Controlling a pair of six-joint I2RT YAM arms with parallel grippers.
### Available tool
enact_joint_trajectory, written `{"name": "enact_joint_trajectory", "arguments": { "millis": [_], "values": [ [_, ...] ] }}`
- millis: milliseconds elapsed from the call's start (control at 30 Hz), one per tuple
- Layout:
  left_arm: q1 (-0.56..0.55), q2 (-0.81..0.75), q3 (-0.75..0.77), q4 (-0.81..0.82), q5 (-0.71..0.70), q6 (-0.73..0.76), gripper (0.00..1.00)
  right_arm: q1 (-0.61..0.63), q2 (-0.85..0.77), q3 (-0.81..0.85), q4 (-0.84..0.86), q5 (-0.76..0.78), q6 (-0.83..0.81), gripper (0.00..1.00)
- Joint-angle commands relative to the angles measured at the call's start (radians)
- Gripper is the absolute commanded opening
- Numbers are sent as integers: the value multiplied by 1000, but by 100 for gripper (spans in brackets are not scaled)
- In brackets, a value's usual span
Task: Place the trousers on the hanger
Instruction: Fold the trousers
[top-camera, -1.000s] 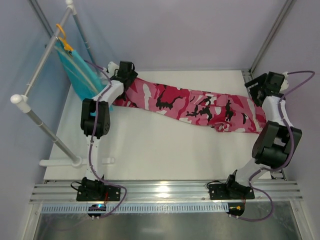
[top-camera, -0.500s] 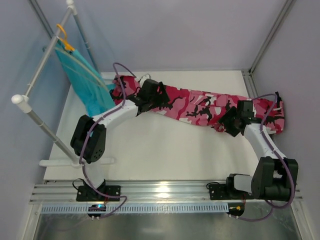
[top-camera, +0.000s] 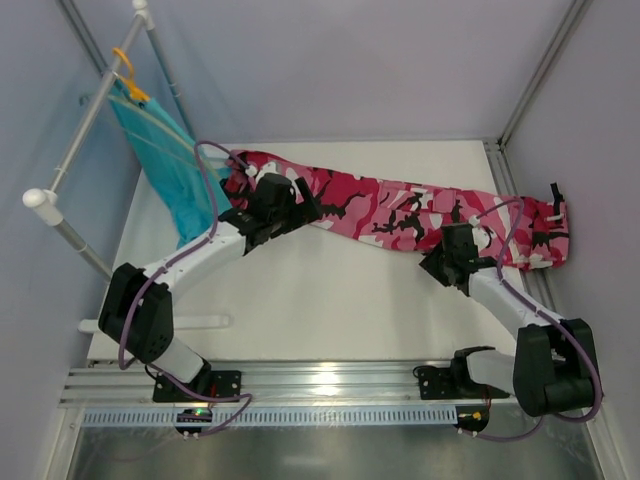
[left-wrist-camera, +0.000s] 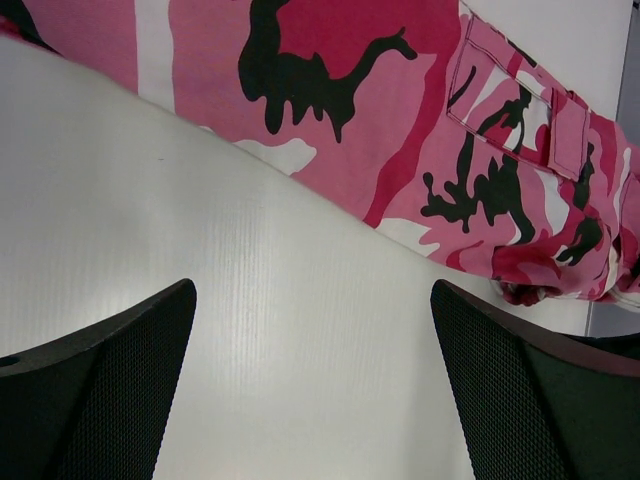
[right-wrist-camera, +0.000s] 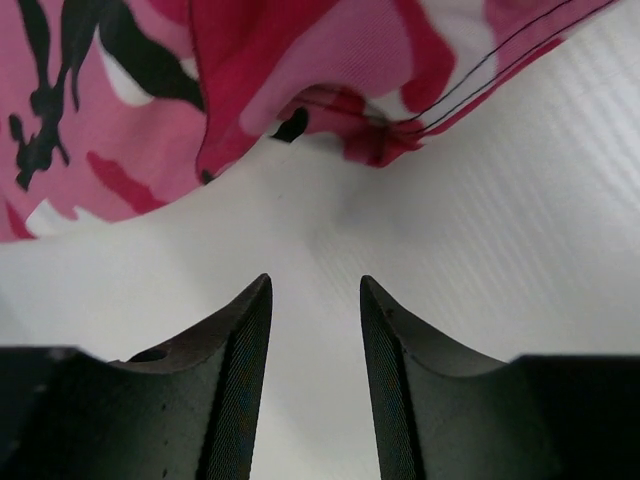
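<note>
Trousers (top-camera: 400, 212) lay stretched across the far side of the tabletop (top-camera: 320, 290), one end by the hanging teal garment (top-camera: 165, 150), the other at the right edge. Left claw (left-wrist-camera: 315, 390) gaped wide, nothing in it, over bare tabletop, with the camouflage leg just ahead of its fingertips, not touching. Right claw (right-wrist-camera: 315, 330) stood at a narrow gap, empty too, a bunched fold of the trousers just beyond its tips, apart from them
</note>
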Motion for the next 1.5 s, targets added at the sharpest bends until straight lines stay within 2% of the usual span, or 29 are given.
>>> {"name": "enact_joint_trajectory", "arguments": {
  "millis": [0, 100, 467, 567, 667, 700, 767, 933, 967, 1100, 1233, 1300, 1400, 1433, 1467],
  "values": [
    [2, -48, -18, -21, 8, 27, 100, 2, 11, 23, 28, 244, 19, 43],
    [2, -62, -15, -42, 0, 29, 100, 4, 28, -11, 129, 197, 39, 43],
    [2, -66, -28, -61, -27, 29, 100, 4, 183, 17, 155, 330, 117, 43],
    [2, -71, -47, -63, -55, 30, 100, 2, 197, 26, 125, 369, 140, 35],
    [2, -72, -55, -63, -76, 26, 100, -2, 194, 32, 76, 433, 163, 22],
    [2, -72, -55, -63, -78, 23, 100, -5, 194, 38, 69, 439, 171, 13],
    [2, -72, -56, -63, -81, 17, 100, -14, 197, 40, 81, 438, 163, 4],
    [2, -79, -59, -75, -95, 14, 100, -42, 195, 76, -7, 432, 176, 4],
    [2, -82, -58, -78, -104, 20, 100, -51, 186, 86, -91, 436, 175, 4],
    [2, -91, -61, -98, -135, 18, 99, -154, 94, 104, -290, 492, 200, 4],
    [2, -76, -36, -128, -148, 11, 98, -388, -85, 43, -317, 450, 157, 4],
    [2, -66, -24, -148, -176, 15, 98, -451, -128, 24, -310, 435, 128, 4],
    [8, -60, 1, -173, -207, 36, 98, -495, -168, 41, -262, 335, 58, 4],
    [11, -53, 4, -171, -208, 37, 98, -493, -178, 43, -208, 232, 27, 4],
    [17, -45, 14, -174, -202, 37, 98, -492, -202, 34, -181, 182, 4, 9]
  ]
}}
